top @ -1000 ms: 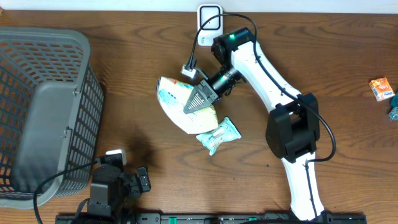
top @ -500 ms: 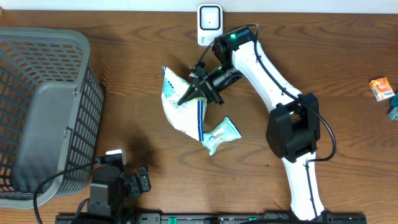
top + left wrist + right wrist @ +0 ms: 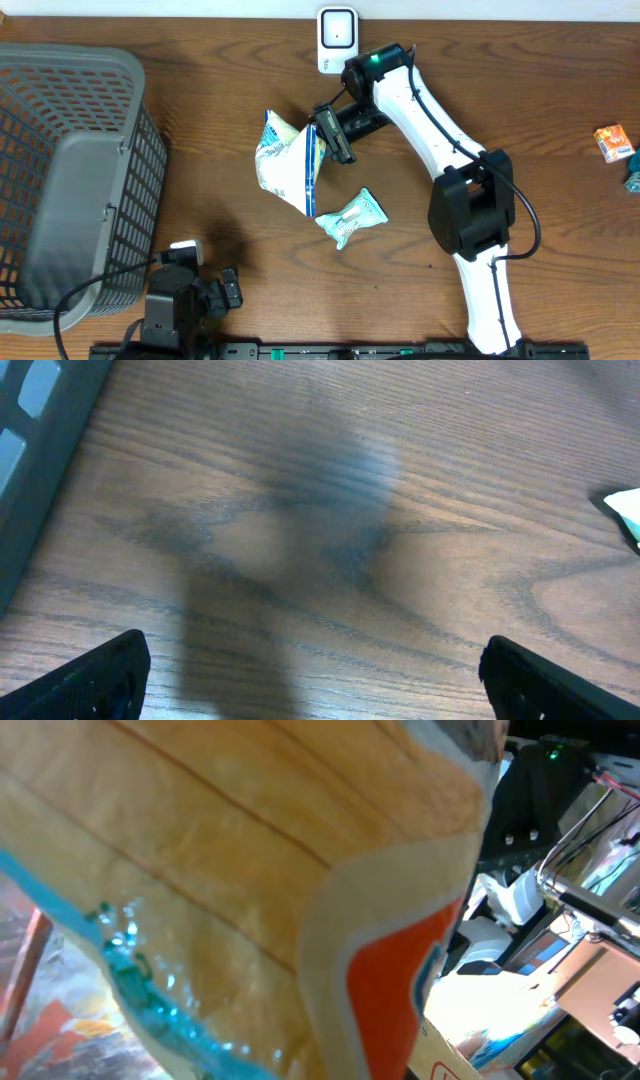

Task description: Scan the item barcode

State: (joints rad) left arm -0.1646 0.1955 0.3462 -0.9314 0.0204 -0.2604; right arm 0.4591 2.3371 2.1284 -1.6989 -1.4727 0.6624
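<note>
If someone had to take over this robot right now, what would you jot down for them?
Left gripper: open, empty, over bare table near the basket.
Right gripper: shut on the snack bag, below and left of the scanner.
Done: bag gripped.
Left: likely turn its barcode toward the scanner; no barcode shows yet.

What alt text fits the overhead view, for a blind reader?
The right arm's fingers hold a white and blue bag near a white scanner at the far edge of the wooden table. A grey basket stands at the left; a small packet lies beside the bag.
</note>
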